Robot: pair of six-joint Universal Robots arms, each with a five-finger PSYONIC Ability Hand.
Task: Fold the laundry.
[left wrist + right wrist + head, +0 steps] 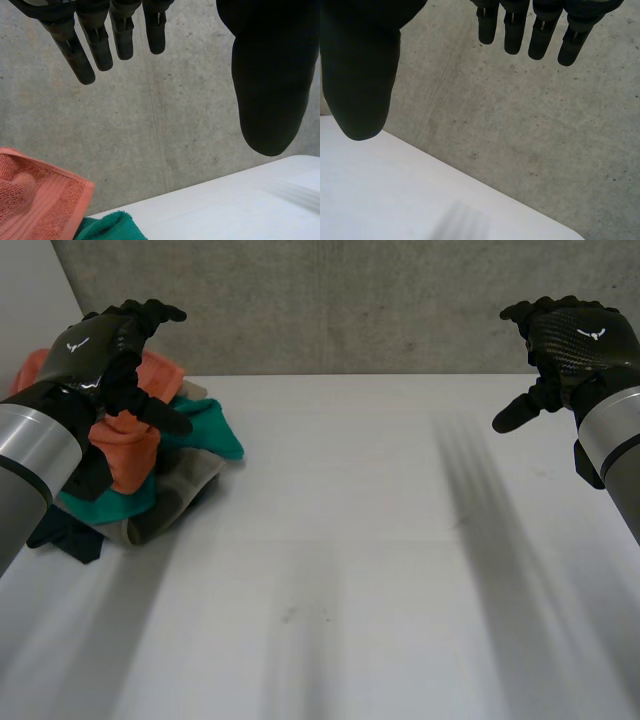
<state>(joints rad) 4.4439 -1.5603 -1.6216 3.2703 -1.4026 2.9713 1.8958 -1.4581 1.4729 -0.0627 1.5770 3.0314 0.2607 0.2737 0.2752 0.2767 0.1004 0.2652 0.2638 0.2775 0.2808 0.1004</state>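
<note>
The left arm [30, 455] enters at the left of the head view, its grey wrist leading up to the black left hand [95, 350]. The hand is held raised with its back toward the head camera. Its fingers [90, 50] hang loosely extended, side by side, and the thumb [262, 80] stands well apart from them; the hand is empty. The right arm [612, 435] mirrors this at the right and ends in the right hand [570, 340], which is also raised. The right hand's fingers [540, 35] are relaxed and set apart from its thumb [360, 75], which juts inward in the head view. This hand is empty too.
</note>
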